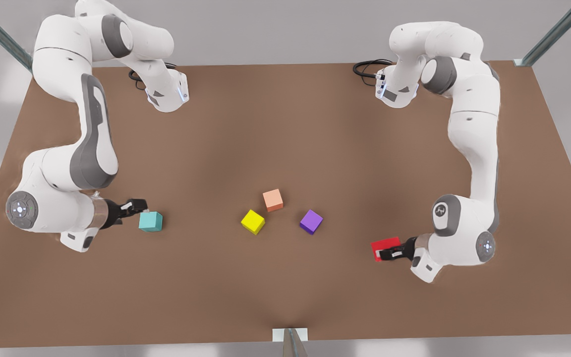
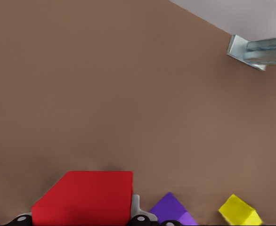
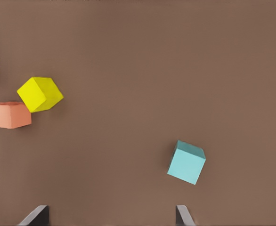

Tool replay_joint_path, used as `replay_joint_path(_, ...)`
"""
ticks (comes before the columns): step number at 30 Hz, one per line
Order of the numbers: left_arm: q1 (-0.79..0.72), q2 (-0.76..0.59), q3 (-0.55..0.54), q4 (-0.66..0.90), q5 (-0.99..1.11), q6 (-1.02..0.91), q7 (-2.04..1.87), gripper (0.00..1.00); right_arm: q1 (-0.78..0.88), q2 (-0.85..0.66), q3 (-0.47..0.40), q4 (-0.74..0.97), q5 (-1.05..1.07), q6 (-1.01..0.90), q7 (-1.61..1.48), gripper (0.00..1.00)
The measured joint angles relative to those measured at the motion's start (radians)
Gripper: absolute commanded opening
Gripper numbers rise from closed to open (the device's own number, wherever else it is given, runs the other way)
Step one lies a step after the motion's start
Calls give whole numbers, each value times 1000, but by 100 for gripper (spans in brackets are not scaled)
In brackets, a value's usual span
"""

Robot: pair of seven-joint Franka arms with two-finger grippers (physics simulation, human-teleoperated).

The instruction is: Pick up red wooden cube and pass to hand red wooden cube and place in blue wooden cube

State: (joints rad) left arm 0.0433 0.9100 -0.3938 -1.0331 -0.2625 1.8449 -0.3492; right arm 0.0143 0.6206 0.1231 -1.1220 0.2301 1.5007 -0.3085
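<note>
Two grippers low over a brown table (image 1: 285, 124), one cube in a grip.

On the front view's left, right gripper (image 1: 136, 207) spread wide, fingers (image 3: 36, 215) apart, hovering just beside the blue wooden cube (image 1: 150, 221) resting on the table. At centre, loose cluster of yellow cube (image 1: 253, 221), salmon-orange cube (image 1: 272, 200) and purple cube (image 1: 311, 221), close but apart. On the front view's right, left gripper (image 1: 384, 254) pinching the red wooden cube (image 1: 385, 246), fingers against its sides; seen from the left wrist, red wooden cube (image 2: 84, 197) between the fingertips.
</note>
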Motion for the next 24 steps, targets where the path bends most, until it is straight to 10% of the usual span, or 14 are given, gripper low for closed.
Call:
replay_joint_path(8,-104,121,-311,14,-172,127,-115,66,6,217,154,109,388,65,-335,100)
replay_joint_path(24,-83,205,-325,-38,-510,347,232,66,54,374,242,51,697,248,-1096,100)
